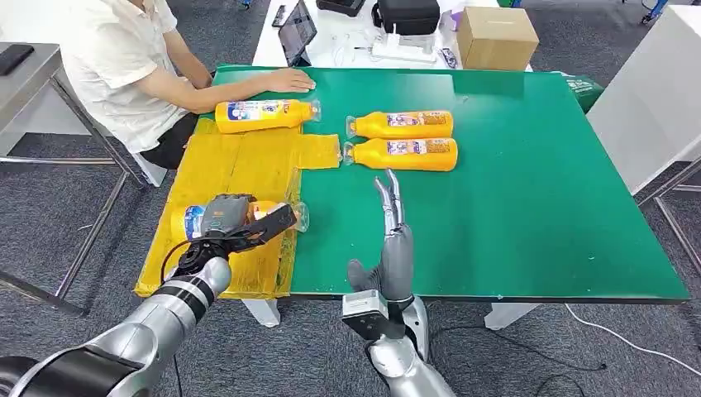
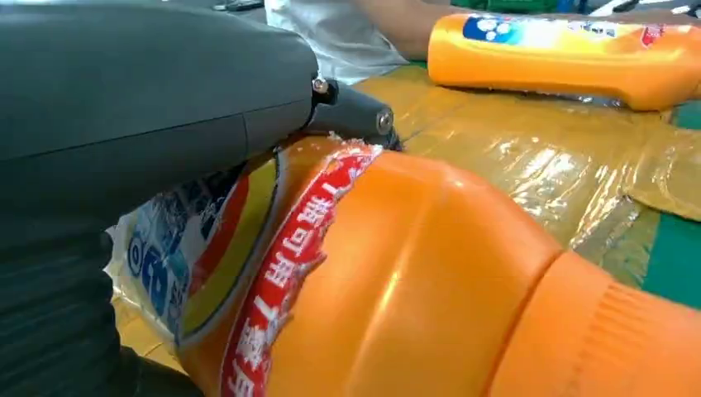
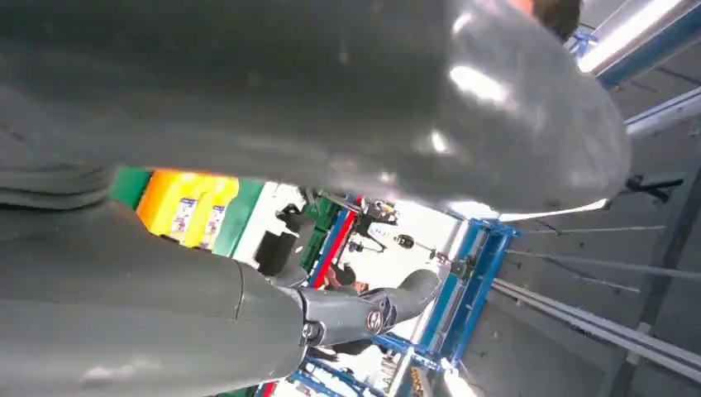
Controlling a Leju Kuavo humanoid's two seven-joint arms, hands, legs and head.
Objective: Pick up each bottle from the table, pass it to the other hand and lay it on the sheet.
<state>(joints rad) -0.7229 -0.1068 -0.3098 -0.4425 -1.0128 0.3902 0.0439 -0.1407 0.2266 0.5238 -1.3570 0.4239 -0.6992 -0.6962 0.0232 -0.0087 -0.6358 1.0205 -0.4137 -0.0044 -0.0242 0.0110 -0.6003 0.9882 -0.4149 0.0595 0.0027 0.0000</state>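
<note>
My left hand grips an orange bottle lying on its side over the near part of the yellow sheet; up close the held bottle shows a red, blue and white label under my left hand. A second orange bottle lies on the sheet's far end, also seen as the far bottle. Two more orange bottles lie side by side on the green table. My right hand is open, fingers straight, above the table's near edge, holding nothing; my right hand looms close.
A person in a white shirt sits at the far left with a hand resting on the table by the sheet. A cardboard box, a tablet and a black case stand on a white table behind.
</note>
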